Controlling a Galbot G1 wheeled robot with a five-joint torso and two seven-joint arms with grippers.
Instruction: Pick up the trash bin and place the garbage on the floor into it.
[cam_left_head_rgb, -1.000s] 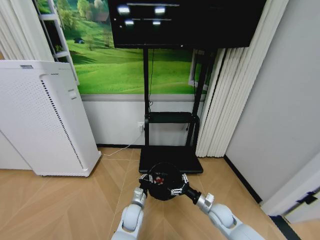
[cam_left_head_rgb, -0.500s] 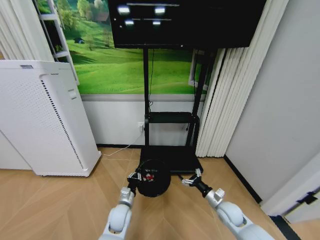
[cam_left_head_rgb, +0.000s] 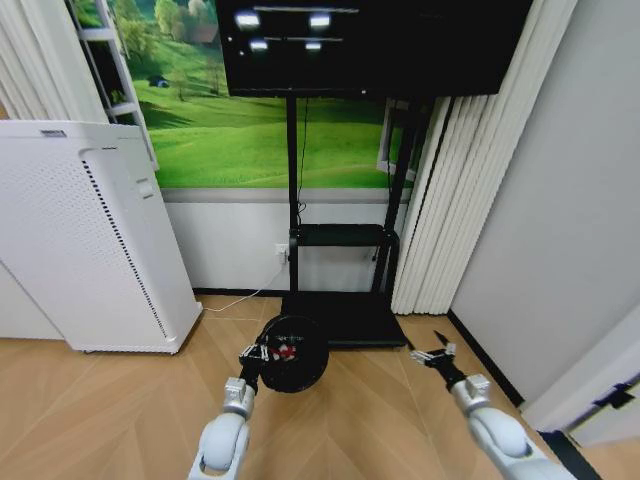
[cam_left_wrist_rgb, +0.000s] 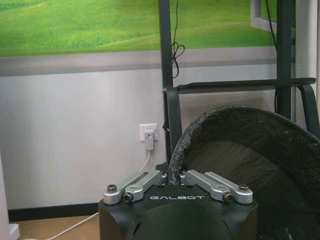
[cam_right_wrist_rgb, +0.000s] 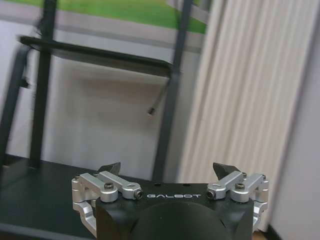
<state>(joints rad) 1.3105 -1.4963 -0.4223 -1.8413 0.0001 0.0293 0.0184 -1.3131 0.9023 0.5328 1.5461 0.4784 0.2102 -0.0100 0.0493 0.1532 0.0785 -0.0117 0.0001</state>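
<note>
The trash bin (cam_left_head_rgb: 292, 368), small, black and round, hangs tilted above the wooden floor in front of the TV stand. My left gripper (cam_left_head_rgb: 256, 353) is shut on its left rim. In the left wrist view the fingers (cam_left_wrist_rgb: 150, 181) pinch the rough rim edge and the bin's (cam_left_wrist_rgb: 250, 165) mesh wall curves away beside them. Red and white garbage (cam_left_head_rgb: 287, 351) lies inside the bin. My right gripper (cam_left_head_rgb: 437, 352) is open and holds nothing, well to the right of the bin near the curtain. The right wrist view shows that gripper (cam_right_wrist_rgb: 168, 168) with its fingertips spread wide.
A tall white perforated appliance (cam_left_head_rgb: 90, 240) stands at the left. The black TV stand base (cam_left_head_rgb: 350, 312) lies just behind the bin, under the screen (cam_left_head_rgb: 370, 45). White curtains (cam_left_head_rgb: 450, 200) and a grey wall (cam_left_head_rgb: 560, 250) close the right side. A cable (cam_left_head_rgb: 240, 300) runs along the floor.
My right gripper has left the bin's rim and swung out to the right. The left arm has carried the bin to the left and a little farther away.
</note>
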